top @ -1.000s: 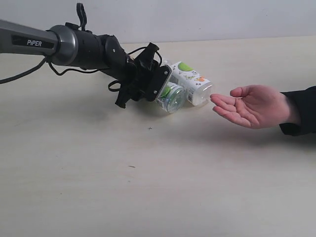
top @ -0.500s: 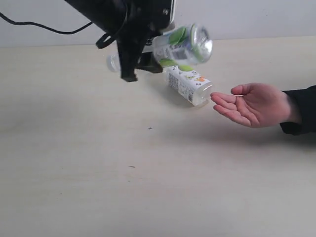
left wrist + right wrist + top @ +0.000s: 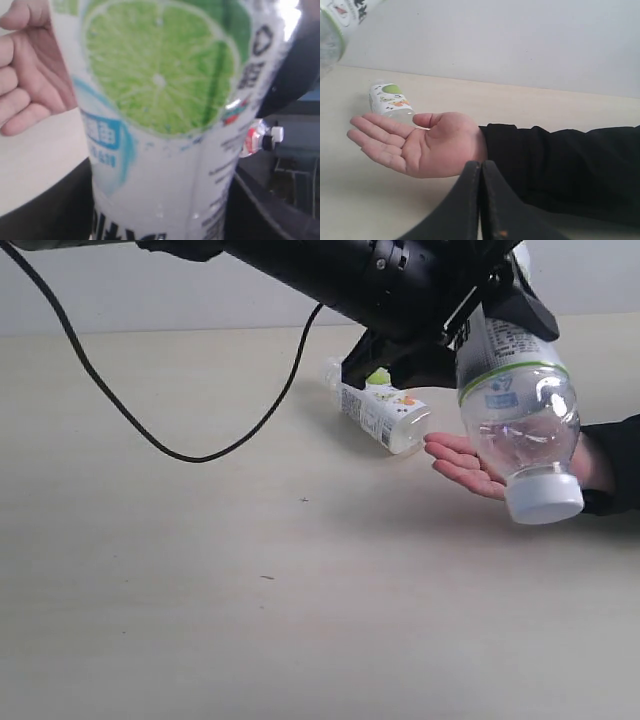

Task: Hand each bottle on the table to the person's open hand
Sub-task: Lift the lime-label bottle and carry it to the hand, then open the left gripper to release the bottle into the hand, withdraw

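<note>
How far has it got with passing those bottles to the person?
Nothing rests in the open hand yet; its palm is empty. In hand: the left arm's jaws hold a lime-label bottle, cap down, close by the palm. Left: releasing it there, then the second bottle lying on the table near the hand.

Exterior view: held bottle (image 3: pixel 518 410) with its base end lost behind the left arm (image 3: pixel 400 280); person's hand (image 3: pixel 462 462) largely covered by that bottle; lying bottle (image 3: pixel 385 415) partly behind the arm, label print too small to read. Left wrist view: held bottle blurred and cut off at both ends; jaws blurred at the lower edge. Right wrist view: right gripper (image 3: pixel 481 170) cut off at the lower edge; held bottle cut off at a corner.
</note>
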{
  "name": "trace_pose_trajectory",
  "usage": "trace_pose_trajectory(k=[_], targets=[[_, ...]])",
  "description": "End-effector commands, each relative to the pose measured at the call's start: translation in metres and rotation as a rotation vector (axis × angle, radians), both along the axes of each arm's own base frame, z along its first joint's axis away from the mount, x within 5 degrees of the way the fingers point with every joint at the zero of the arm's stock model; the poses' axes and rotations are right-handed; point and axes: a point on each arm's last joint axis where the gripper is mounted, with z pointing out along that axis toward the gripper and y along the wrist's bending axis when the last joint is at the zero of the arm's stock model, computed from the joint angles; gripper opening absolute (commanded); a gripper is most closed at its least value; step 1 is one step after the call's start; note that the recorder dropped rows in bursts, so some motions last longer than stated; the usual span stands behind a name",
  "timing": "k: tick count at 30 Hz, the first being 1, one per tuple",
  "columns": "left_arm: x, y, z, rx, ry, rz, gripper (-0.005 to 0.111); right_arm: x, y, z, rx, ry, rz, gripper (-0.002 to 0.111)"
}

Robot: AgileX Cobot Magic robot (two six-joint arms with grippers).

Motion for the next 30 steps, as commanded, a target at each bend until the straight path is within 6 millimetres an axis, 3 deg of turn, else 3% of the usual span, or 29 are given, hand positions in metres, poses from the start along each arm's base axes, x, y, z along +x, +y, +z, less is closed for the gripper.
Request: trace_pose_trajectory(k=[1, 10, 18, 30], targets=[[0.012, -0.009, -0.012, -0.048, 0.038, 0.095, 0.000, 0.000, 0.000, 0.000, 0.002, -0.013, 0.003, 0.000], [0.031, -0.031, -0.060, -0.030, 0.084, 0.224, 0.000, 0.000, 0.000, 0.000, 0.002, -0.013, 0.003, 0.000], [0.039, -0.051, -0.075, -0.030, 0.134, 0.147, 0.000, 0.000, 0.000, 0.000, 0.002, -0.013, 0.003, 0.000], [0.036, -0.049, -0.087, 0.056, 0.123, 0.093, 0.000, 0.000, 0.000, 0.000, 0.002, -0.013, 0.003, 0.000]])
